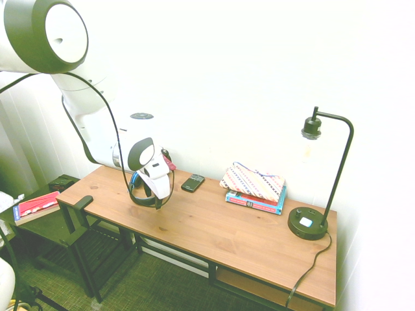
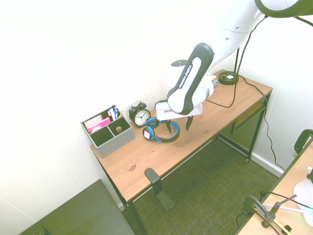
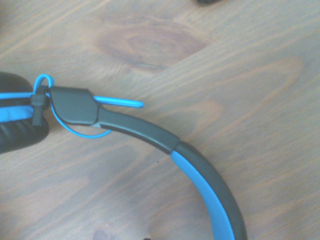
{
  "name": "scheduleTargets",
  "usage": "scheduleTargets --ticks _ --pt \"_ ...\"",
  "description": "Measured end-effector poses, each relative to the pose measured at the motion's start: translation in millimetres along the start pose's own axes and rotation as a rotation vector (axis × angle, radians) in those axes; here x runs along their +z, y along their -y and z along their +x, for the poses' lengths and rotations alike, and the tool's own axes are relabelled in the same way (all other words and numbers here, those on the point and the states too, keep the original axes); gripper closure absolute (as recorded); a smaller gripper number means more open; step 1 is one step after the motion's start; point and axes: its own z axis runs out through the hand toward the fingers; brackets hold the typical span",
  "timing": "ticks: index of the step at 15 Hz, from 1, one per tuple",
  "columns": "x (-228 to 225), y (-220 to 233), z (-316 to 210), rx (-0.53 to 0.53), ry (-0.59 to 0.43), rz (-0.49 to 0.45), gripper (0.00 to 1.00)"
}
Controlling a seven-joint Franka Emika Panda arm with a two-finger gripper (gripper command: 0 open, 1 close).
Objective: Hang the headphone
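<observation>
Your gripper (image 2: 179,127) is over the desk (image 2: 142,159), its fingers parted, one above the loop of the headphone (image 2: 168,139). The headphone lies on the desktop, near the clock (image 2: 141,116) and the organizer (image 2: 110,137).

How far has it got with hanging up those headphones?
Nothing looks hung: the headphones lie on the desk. The open hand is over the headband, apparently lining up a grip. Left: grasping, lifting and hanging them, probably on the black bracket at the desk's edge.
</observation>
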Motion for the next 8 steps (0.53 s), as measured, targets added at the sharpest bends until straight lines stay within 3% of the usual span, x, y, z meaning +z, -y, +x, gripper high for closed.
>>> scheduleTargets --ticks 8 --pt "4.0 -1.6 -9.0 -0.014 0.008 -0.008 1.00"
